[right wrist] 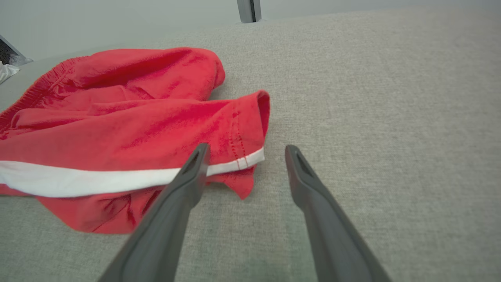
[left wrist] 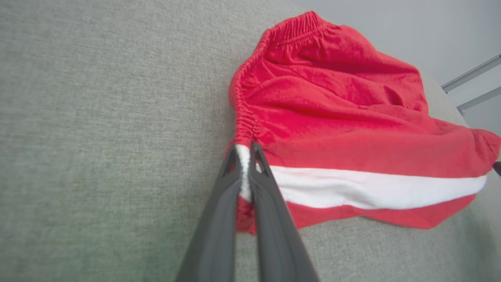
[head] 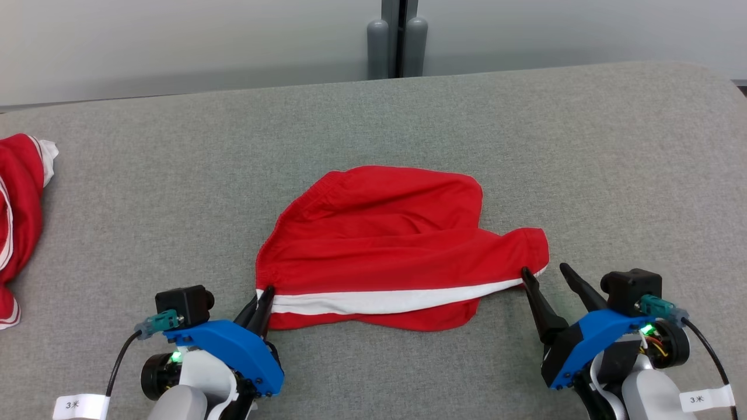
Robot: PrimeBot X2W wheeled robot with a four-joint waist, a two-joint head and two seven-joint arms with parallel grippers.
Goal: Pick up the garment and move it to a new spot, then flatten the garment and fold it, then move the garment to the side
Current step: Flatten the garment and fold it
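Left claw [head: 266, 290]: clenched on the waistband corner of the red shorts [head: 379, 233]. It pinched the end of the white stripe [head: 379, 300]; the left wrist view showed cloth between both fingers.

Right claw [head: 544, 268]: released, jaws apart. It sat at the leg hem, at the stripe's other end. One finger lay over the hem, but I could not tell if it touched. The other finger was over bare surface just beside it.

The shorts lay crumpled near the middle of the grey fabric tabletop [head: 613, 175], waistband toward my left.

A second red-and-white garment [head: 17, 204] lay at the far left edge, well apart.
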